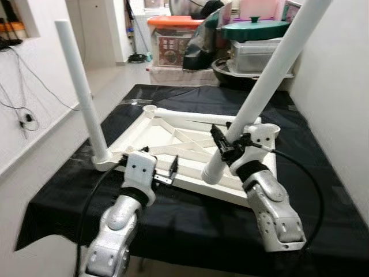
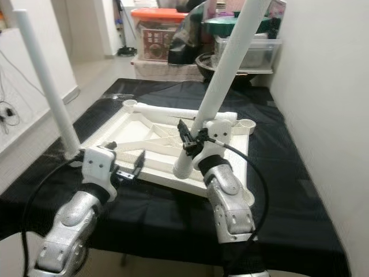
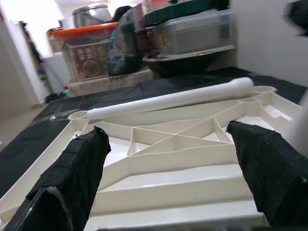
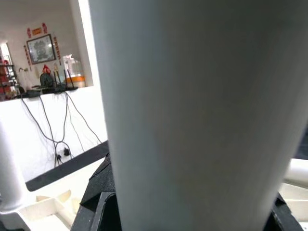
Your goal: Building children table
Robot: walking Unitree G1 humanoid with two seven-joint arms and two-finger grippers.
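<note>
Nearest the robot, the left gripper [image 1: 167, 171] hovers at the near edge of the upturned white tabletop [image 1: 173, 141], its black fingers [image 3: 77, 178] spread wide and holding nothing, the ribbed underside showing between them in the left wrist view. Just beside it, the right gripper [image 1: 226, 144] is pinched around a long white leg [image 1: 259, 86], gripping low on the tube, whose bottom end hangs tilted over the near right part of the frame, apparently not yet seated in a corner socket. The leg looks like light, stiff, smooth plastic, likely slippery, so a hold near its lower end should steer it best into a socket. The tabletop lies on a desk [image 1: 173, 219] draped in black cloth. One leg [image 1: 83, 92] already stands upright at the near left corner; another leg [image 1: 202, 117] lies flat along the far edge. Beyond are stacked storage boxes [image 1: 173, 40].
</note>
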